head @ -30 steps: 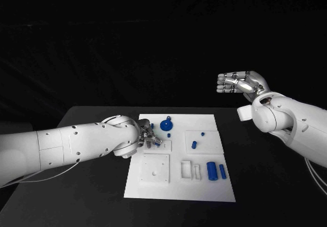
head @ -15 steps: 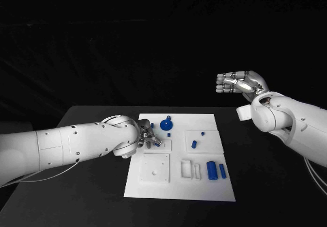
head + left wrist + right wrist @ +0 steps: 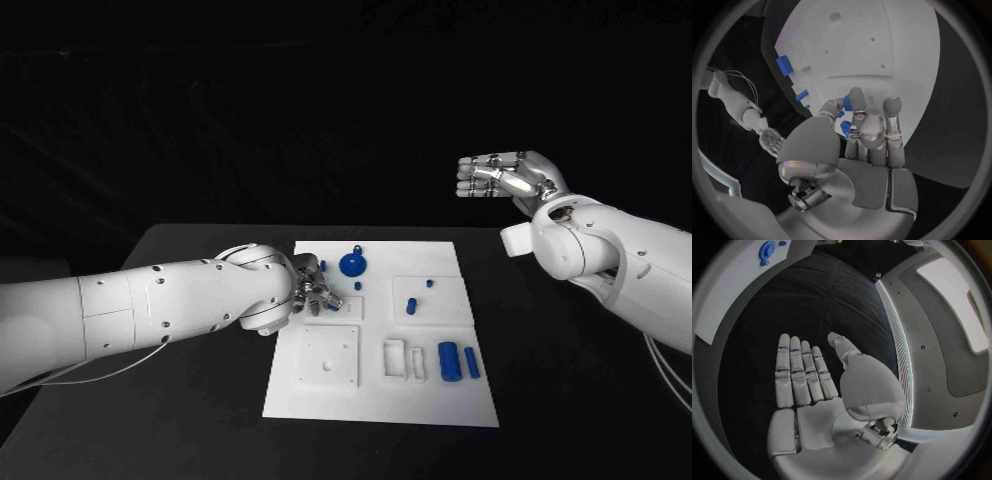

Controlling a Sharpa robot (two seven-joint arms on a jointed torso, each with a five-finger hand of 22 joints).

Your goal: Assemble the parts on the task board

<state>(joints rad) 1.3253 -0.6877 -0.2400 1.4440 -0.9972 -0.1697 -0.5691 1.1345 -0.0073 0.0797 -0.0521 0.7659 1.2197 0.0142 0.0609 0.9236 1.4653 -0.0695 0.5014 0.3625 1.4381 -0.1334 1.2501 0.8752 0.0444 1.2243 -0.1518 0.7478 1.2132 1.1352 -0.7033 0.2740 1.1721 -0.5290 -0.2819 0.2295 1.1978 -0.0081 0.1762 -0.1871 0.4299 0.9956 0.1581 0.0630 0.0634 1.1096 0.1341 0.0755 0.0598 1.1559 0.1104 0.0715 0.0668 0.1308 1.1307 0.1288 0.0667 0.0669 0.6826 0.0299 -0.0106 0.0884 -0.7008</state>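
Task board [image 3: 378, 400] smooth matt white, plastic-looking, parts [image 3: 352, 265] glossy blue plastic by appearance, table [image 3: 202, 420] matt black, left hand [image 3: 864, 145] and right hand [image 3: 505, 176] polished silver metal, arms [image 3: 159, 305] smooth glossy white shell.

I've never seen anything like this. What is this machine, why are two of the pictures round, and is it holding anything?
It is a robot with two white arms ending in silver hands, working at a black table. The square picture looks down from its head. The round ones come from fisheye cameras at each wrist, behind that arm's own hand.

On the table lies the white task board with small blue parts: a round disc piece and two short cylinders, among others.

The left hand is down on the board; its wrist picture shows a small blue piece between its fingers. The right hand is raised off to the side, holding nothing.
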